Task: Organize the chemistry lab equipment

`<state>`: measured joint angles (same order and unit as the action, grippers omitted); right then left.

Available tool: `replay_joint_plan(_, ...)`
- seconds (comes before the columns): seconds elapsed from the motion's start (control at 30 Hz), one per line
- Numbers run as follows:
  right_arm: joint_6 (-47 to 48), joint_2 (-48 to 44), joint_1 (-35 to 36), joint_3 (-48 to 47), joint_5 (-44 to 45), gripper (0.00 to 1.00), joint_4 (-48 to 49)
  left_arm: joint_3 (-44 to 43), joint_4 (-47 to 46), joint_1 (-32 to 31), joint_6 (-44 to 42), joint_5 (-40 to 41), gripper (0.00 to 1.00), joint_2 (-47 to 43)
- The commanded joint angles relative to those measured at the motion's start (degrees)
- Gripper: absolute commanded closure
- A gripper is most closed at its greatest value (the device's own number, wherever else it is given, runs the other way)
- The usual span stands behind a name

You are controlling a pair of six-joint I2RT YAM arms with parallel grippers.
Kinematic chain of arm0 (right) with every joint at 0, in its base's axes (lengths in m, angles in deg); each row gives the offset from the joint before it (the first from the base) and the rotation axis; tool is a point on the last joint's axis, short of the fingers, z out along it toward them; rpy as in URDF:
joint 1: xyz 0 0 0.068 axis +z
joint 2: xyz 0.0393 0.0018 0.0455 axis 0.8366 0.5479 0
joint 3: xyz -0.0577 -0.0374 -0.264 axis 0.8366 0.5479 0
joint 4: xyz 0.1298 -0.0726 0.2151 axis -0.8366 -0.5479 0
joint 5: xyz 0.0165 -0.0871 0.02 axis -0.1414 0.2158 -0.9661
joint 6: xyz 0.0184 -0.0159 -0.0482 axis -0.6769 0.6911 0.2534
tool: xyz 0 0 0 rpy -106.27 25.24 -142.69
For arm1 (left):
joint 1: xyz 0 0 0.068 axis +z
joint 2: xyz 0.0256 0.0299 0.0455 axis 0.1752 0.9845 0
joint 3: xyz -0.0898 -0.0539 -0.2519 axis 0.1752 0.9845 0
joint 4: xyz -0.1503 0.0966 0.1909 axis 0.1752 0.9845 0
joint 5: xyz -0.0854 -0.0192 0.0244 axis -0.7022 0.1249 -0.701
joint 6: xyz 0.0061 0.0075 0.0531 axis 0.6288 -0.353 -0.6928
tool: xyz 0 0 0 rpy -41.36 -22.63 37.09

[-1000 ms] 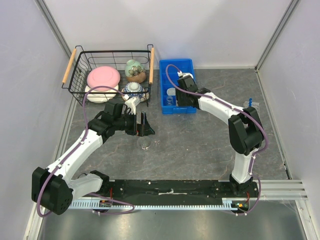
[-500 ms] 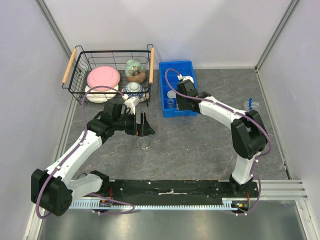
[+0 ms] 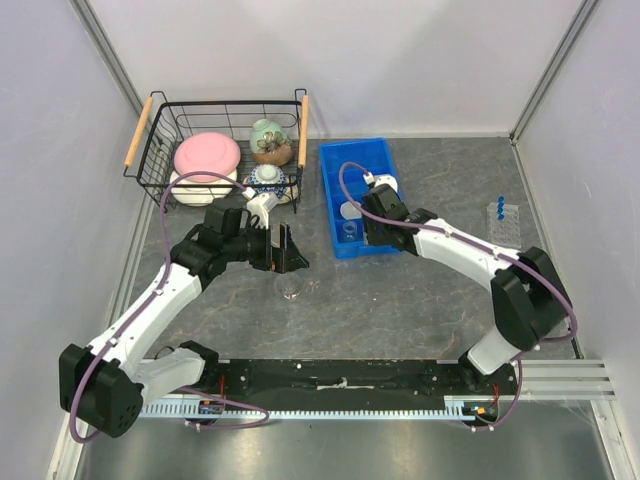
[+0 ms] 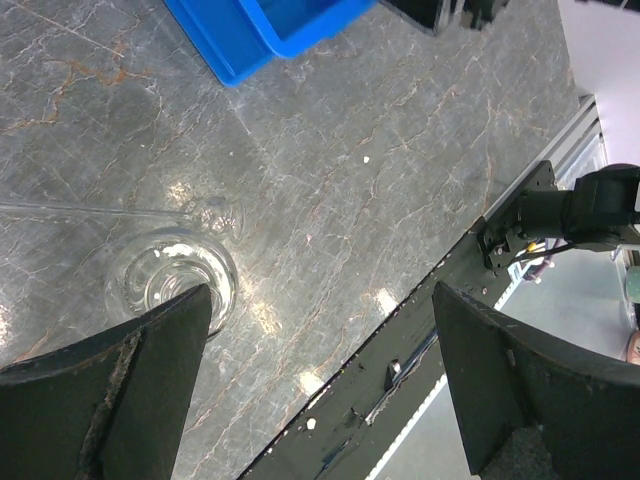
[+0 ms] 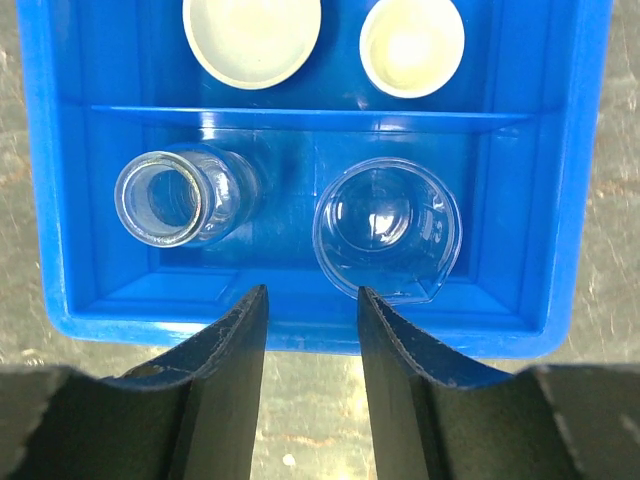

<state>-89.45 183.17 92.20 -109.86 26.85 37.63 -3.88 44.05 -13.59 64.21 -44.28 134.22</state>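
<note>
We begin with the grey marbled table (image 3: 430, 300), which carries everything. The two arms reach across it from the near edge. The left gripper (image 4: 322, 300) hangs well above the middle of the table with its jaws spread as wide as they go, and we see nothing between them. The right gripper (image 5: 312, 298) is dragging the blue bin (image 5: 300, 325) by its near wall toward the near edge. Its jaws stand partly apart and empty, with only the bin's near wall showing in the gap.

At the far left stands the wire basket (image 3: 225, 103) with wooden handles. It holds a pink piece (image 3: 207, 155), a blue-and-white patterned piece (image 3: 268, 180) and a green patterned one (image 3: 270, 138). The blue bin stands just to its right, split by a cross wall into compartments.

One clear flask (image 4: 170, 285) stands on the bare table. It is partly hidden by the left gripper's left finger, and we cannot tell whether the two touch. In the bin's near compartment a second flask (image 5: 175, 197) sits on the left, its open neck facing the camera. Beside it on the right is a wide clear glass vessel (image 5: 387, 225). Beyond the cross wall lie two white dishes, the larger (image 5: 252, 35) on the left and the smaller (image 5: 412, 45) on the right.

Well apart from all this, near the right wall, are the blue-capped tubes (image 3: 503, 212), too small for us to count.
</note>
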Motion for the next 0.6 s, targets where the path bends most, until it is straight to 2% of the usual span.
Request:
replay_joint_plan(0.0, -2.48, -6.38, 1.67, 5.07, 2.6, 0.53, -5.0, 0.26, -1.72, 0.21, -1.05, -1.01, 0.02, -1.51)
replay_joint_plan(0.57, -13.2, -27.83, 9.05, 23.17, 2.95, 0.53, -12.56, 0.26, -1.01, 0.13, -1.31, 0.66, 0.02, -3.62)
